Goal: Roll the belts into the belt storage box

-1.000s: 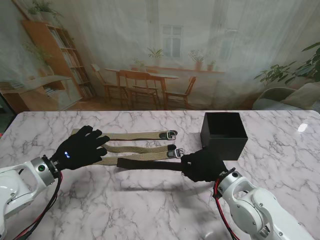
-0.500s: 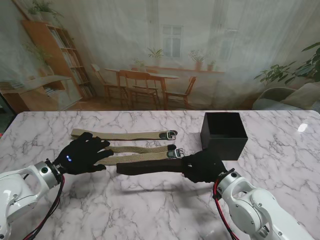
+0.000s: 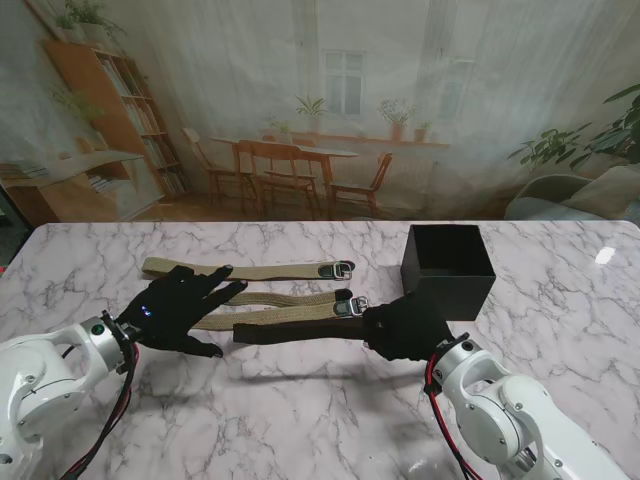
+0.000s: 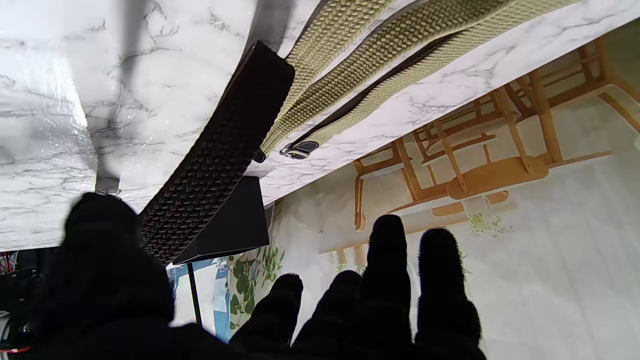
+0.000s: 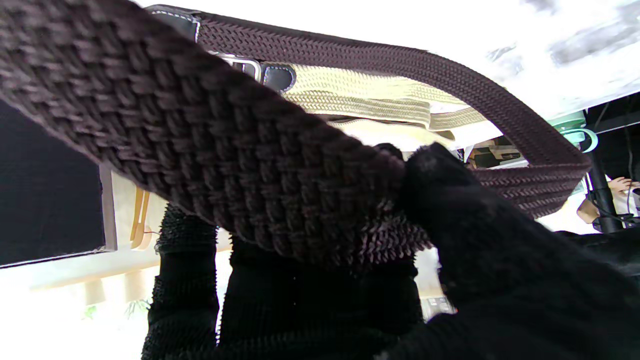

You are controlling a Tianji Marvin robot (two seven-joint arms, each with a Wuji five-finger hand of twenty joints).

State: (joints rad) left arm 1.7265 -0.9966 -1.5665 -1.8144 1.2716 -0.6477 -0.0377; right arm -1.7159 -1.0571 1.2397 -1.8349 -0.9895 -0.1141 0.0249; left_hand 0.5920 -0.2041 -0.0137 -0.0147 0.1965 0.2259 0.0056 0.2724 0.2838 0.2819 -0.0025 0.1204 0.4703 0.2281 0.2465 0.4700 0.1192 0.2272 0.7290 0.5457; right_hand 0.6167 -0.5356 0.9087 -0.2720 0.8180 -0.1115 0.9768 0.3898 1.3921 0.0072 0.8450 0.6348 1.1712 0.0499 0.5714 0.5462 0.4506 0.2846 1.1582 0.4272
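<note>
No readable text, label, brand or number anywhere. Dark brown belt (image 3: 300, 331): plain weave, no marking. Tan belts (image 3: 250, 271): buckles too small to show any stamp. Black box (image 3: 447, 270): bare walls. Gloved hands and marble tabletop (image 3: 300, 420): no lettering. Backdrop mural: no legible signs.

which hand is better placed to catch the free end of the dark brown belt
The left hand. It is open, fingers spread, right beside the free tip of the dark brown belt. The right hand is already shut on that belt's other end, near the black storage box.
</note>
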